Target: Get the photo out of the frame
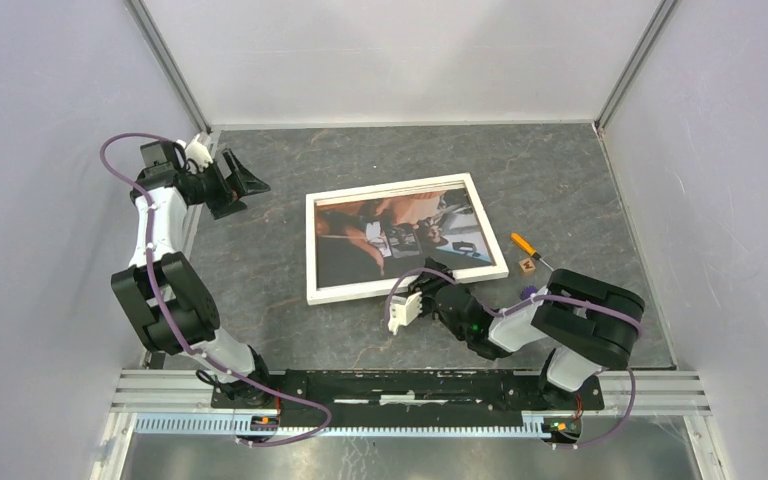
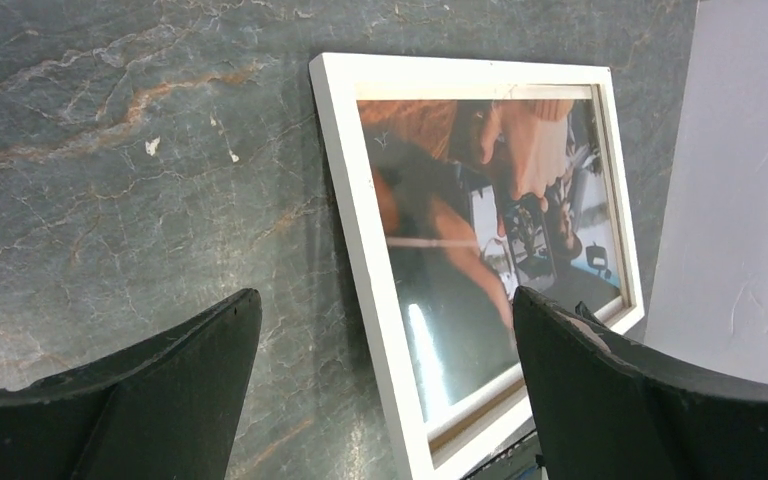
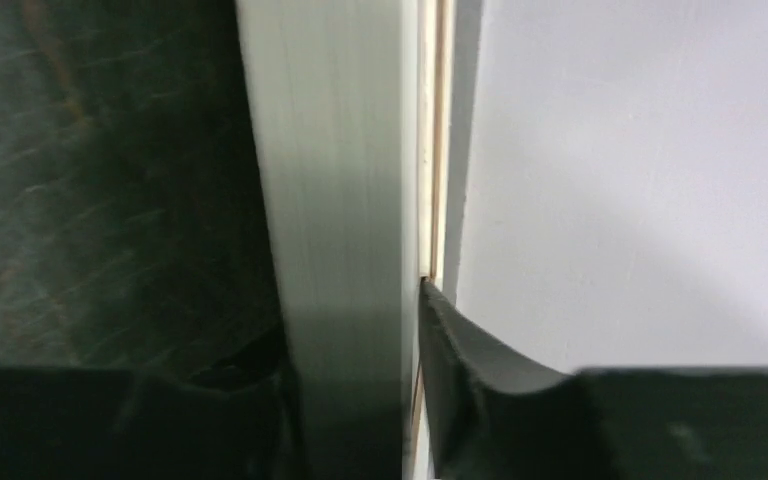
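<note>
Frame (image 1: pixel 311 250) is face up, its near side lifted off the dark stone-pattern table (image 1: pixel 260 130). Its near long rail sits between the fingers of the right gripper (image 1: pixel 432 278).

In the right wrist view the white rail runs straight up between the two fingers. One finger (image 3: pixel 480 380) has its tip on the inner lip, against the thin pale wood strip. The other (image 3: pixel 210 410) is in shadow at the rail's outer face. We read this as a grasp on the rail, and that view is blurred.

We judge the hold is there to tip or lift the frame. Face up, its back is out of reach and out of our sight.

Contents: the photo (image 1: pixel 400 235) sits inside the frame, filling the opening, with reflections across it. It is not yet out.

Left gripper (image 1: pixel 242 178) is spread wide and holds nothing. It hangs well apart from the frame and off its left end, and its wrist view looks along the frame's length. We take it to be waiting to receive or steady the frame.

Beyond the right fingers, off the frame's right end, lies a small orange-handled screwdriver (image 1: pixel 523 243) with a little wooden block (image 1: pixel 528 266) just beside it.
</note>
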Available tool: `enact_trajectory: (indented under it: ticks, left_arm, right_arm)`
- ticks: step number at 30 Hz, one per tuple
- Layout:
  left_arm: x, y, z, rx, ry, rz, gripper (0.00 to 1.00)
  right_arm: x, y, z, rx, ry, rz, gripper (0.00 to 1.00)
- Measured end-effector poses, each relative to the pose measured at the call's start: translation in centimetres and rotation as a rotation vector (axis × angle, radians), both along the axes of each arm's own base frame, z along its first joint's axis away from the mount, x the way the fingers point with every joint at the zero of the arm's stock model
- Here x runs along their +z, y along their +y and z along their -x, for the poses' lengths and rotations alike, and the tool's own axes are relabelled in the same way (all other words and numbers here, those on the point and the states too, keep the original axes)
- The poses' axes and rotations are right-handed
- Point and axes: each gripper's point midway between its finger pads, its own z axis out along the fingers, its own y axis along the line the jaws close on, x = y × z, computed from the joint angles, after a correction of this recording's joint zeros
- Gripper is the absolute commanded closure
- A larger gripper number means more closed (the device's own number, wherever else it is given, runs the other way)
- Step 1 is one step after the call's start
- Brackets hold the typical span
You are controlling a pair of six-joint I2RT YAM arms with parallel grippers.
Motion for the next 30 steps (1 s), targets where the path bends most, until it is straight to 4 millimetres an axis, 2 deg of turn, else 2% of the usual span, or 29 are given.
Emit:
enact_trajectory:
  ticks: [4, 7, 9, 12, 16, 20, 25, 30]
  left_arm:
    - [0.0, -0.1, 0.3, -0.007, -0.005, -0.009, 0.00]
    - [-0.1, -0.1, 0.4, -0.008, -0.004, -0.013, 0.00]
    - [-0.2, 0.0, 0.5, -0.007, 0.000, -0.016, 0.00]
    - [-0.4, 0.1, 0.6, -0.003, 0.008, -0.023, 0.00]
    - [-0.6, 0.2, 0.7, 0.001, 0.017, -0.032, 0.00]
    - [-0.8, 0.4, 0.7, 0.004, 0.018, -0.049, 0.00]
    - [-1.0, 0.5, 0.9, 0.002, 0.020, -0.058, 0.00]
    - [-1.6, 0.4, 1.3, -0.007, 0.032, -0.060, 0.00]
  right_arm:
    - [-2.4, 0.1, 0.9, 0.021, 0.093, 0.031, 0.37]
    - [-3.8, 0.6, 1.4, 0.040, 0.160, 0.053, 0.19]
    - [-3.2, 1.7, 1.2, 0.047, 0.171, 0.028, 0.10]
    - [-2.7, 3.8, 1.2, 0.086, 0.212, 0.010, 0.02]
    - [-2.6, 6.5, 1.8, 0.155, 0.309, 0.016, 0.02]
    - [-3.1, 8.9, 3.5, 0.252, 0.451, 0.057, 0.02]
    - [-3.6, 9.9, 5.6, 0.343, 0.577, 0.106, 0.02]
    - [-3.9, 9.8, 7.4, 0.398, 0.684, 0.147, 0.02]
